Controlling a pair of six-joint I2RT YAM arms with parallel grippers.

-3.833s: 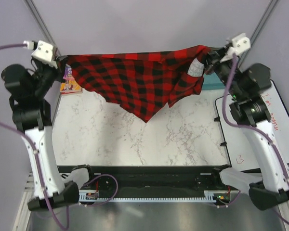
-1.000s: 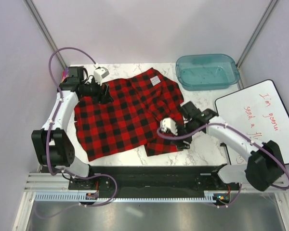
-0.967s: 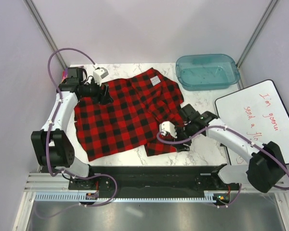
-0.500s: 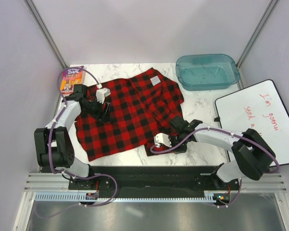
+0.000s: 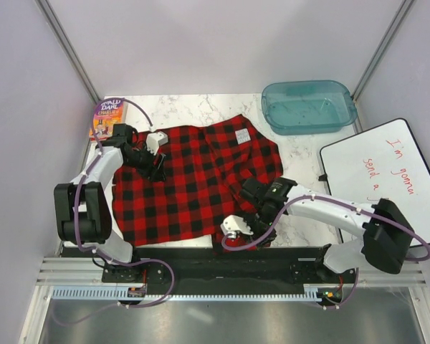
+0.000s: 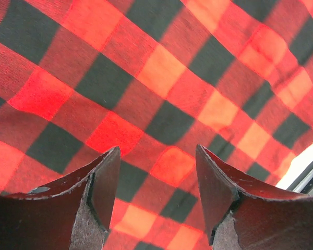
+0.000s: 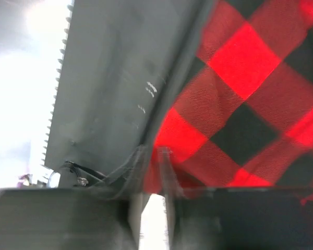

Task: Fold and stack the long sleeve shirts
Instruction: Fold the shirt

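Observation:
One long sleeve shirt (image 5: 193, 179) in red-and-black check lies spread across the marble table, a white label (image 5: 242, 135) near its far edge. My left gripper (image 5: 158, 168) hovers over the shirt's left part. In the left wrist view it (image 6: 156, 198) stands open, with only flat plaid fabric (image 6: 161, 94) below. My right gripper (image 5: 233, 235) is at the shirt's near right corner, by the table's front edge. The right wrist view is blurred: the fingertips (image 7: 163, 156) stand close together with a narrow gap, and red fabric (image 7: 240, 104) lies at them.
A teal plastic bin (image 5: 308, 106) stands at the back right. A whiteboard (image 5: 387, 179) with red writing lies to the right. A colourful paperback book (image 5: 107, 118) sits at the back left corner. A black rail (image 5: 201, 259) runs along the front edge.
The shirt, first held up between both grippers, now lies on the table and has slid toward the near edge. My right gripper moved to the front edge at its corner. The left came down low over the shirt.

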